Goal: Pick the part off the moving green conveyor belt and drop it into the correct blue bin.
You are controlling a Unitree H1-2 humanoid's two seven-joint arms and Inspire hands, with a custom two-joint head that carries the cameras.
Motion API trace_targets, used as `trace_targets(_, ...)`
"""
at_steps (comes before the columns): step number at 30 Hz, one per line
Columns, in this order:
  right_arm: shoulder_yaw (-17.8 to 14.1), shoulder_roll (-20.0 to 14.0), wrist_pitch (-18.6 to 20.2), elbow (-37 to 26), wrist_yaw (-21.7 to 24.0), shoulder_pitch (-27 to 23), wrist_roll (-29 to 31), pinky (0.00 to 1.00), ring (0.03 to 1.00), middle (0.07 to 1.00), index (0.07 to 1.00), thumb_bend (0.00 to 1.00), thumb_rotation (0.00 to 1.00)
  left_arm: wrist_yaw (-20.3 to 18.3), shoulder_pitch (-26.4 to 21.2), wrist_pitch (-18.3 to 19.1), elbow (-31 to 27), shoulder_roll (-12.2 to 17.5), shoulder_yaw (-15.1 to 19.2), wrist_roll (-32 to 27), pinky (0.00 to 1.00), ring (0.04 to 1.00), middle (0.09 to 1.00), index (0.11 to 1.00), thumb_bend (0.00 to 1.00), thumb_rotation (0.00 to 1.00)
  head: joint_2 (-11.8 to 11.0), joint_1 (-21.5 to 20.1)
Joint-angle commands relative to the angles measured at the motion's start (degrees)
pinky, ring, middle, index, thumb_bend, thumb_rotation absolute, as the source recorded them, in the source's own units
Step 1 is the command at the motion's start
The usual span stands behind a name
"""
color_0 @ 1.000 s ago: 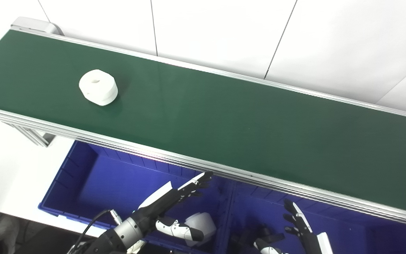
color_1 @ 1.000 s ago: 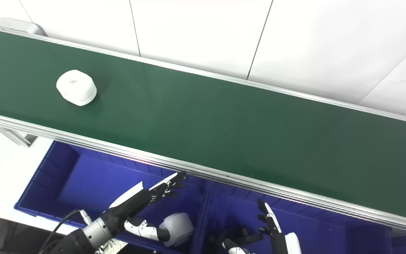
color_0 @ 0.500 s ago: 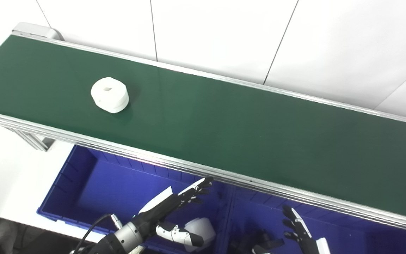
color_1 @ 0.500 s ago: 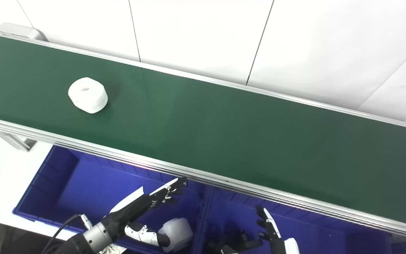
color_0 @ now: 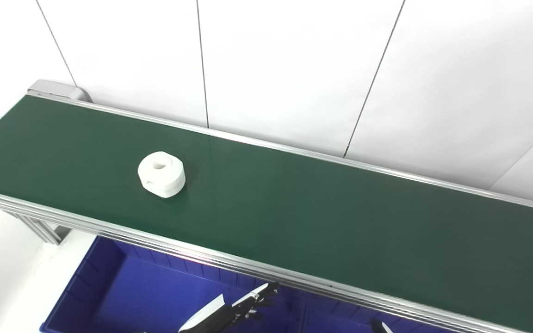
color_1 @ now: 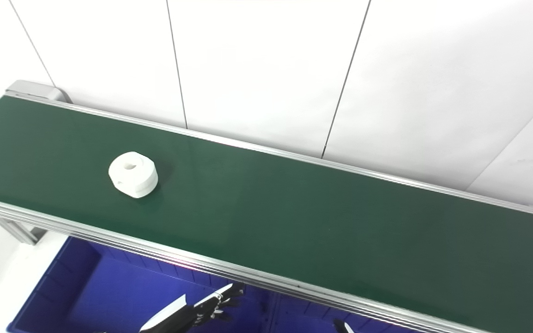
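A white round part (color_0: 161, 174) with a hole in its top lies on the green conveyor belt (color_0: 294, 217), toward the belt's left end. My left hand (color_0: 229, 314) shows at the bottom edge, below the belt and over the left blue bin (color_0: 109, 286). Its fingers are stretched out with nothing in them. Of my right hand (color_0: 378, 326) only one raised fingertip shows at the bottom edge, over the right blue bin (color_0: 326, 319). Both hands are well away from the part.
The belt's silver near rail (color_0: 248, 270) runs between the hands and the part. A white panelled wall (color_0: 294, 69) rises behind the belt. A metal belt support leg (color_0: 40, 229) stands at the left.
The camera has tilted up, so the whole picture has shifted down and the hands and bins mostly left the bottom edge. The part has travelled a little to the right along the belt.
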Motion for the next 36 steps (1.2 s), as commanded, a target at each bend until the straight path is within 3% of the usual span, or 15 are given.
trace_targets(1, 0.10, 0.24, -2.11, -0.81, -0.66, 0.16, -0.06, 0.74, 0.856, 0.903, 0.911, 0.69, 0.37, 0.32, -0.46, -2.75, -0.60, 0.42, 0.17, -0.72, 0.83, 0.932, 0.977, 0.980, 0.79, 0.55, 0.13, -0.13)
trace_targets(6, 0.71, 0.34, -4.08, -0.01, -1.63, -0.06, -0.80, 0.73, 0.840, 0.888, 0.902, 0.68, 0.35, 0.09, -0.33, -2.39, -1.25, 1.03, 0.67, -1.59, 0.84, 0.937, 0.978, 0.983, 0.81, 0.56, 1.14, -3.40)
trace_targets(13, 1.84, 1.18, -4.60, -0.28, -2.56, -0.19, -1.47, 0.73, 0.836, 0.877, 0.888, 0.70, 0.35, -0.49, -0.08, -5.90, -1.84, 1.60, 1.85, -6.88, 0.84, 0.927, 0.972, 0.977, 0.80, 0.52, 3.53, -8.66)
trace_targets(18, 2.64, 1.89, -4.02, -1.44, -2.59, -0.14, -1.87, 0.72, 0.837, 0.878, 0.886, 0.72, 0.38, -1.32, 0.72, -2.85, -6.86, 2.32, 3.03, -10.53, 0.86, 0.946, 0.988, 0.982, 0.80, 0.50, 5.88, -12.10)
trace_targets(22, 2.94, 2.94, -4.22, -2.38, -2.57, -0.26, -0.55, 0.74, 0.842, 0.879, 0.884, 0.74, 0.34, -0.88, 0.16, -1.44, -11.04, 2.62, 4.73, -11.01, 0.86, 0.953, 0.998, 0.985, 0.81, 0.54, 8.98, -16.77)
trace_targets(29, 3.10, 3.76, -4.19, -3.06, -2.45, -0.27, 0.00, 0.72, 0.830, 0.881, 0.890, 0.73, 0.33, -1.08, -6.37, 2.40, -15.68, 3.11, 7.29, -11.21, 0.95, 0.968, 0.997, 1.000, 0.77, 0.59, 10.09, -16.95)
trace_targets(36, 3.25, 3.75, -3.49, -3.03, -2.08, -0.72, -0.09, 0.76, 0.868, 0.909, 0.905, 0.71, 0.42, -1.43, -16.82, 3.73, -11.63, 4.30, 9.23, -7.98, 0.90, 0.953, 0.989, 0.996, 0.70, 0.50, 10.71, -15.41)
